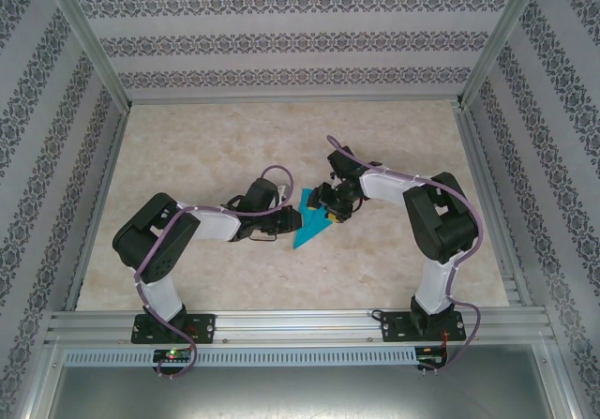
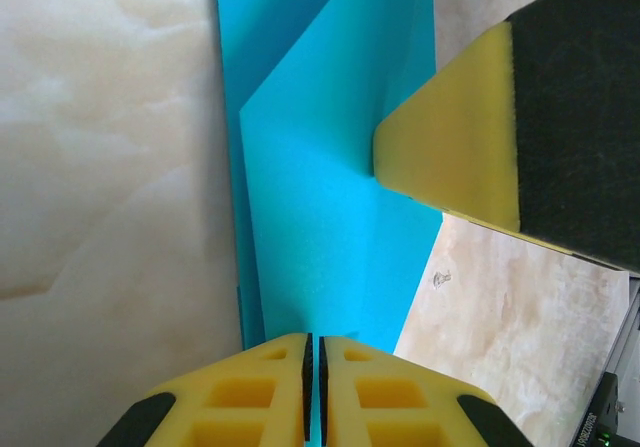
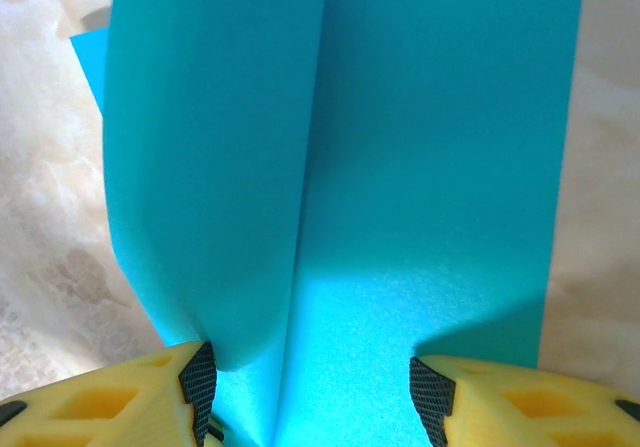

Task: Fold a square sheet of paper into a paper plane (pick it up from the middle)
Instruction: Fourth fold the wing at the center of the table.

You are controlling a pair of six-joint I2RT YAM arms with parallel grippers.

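Nearest me, the left claw [image 2: 312, 362] was clenched tight, its yellow fingers nipping the near edge of the paper [image 2: 330, 217], as far as I could judge. That teal sheet, already partly folded toward a point, lay on the surface [image 1: 206, 147] between the two arms. At its far side the right claw [image 3: 312, 367] stood released, jaws apart astride a crease, one finger against a flap that rose and curled off the flat layer. I reckoned the paper would handle as feather-light and limp: it would take a crease readily, but also slide on the smooth surface, buckle under a hard push, and crumple or tear if squeezed carelessly. A loose edge or raised flap looked the sensible place to pinch, gently, with the other claw pinning the folded body down.
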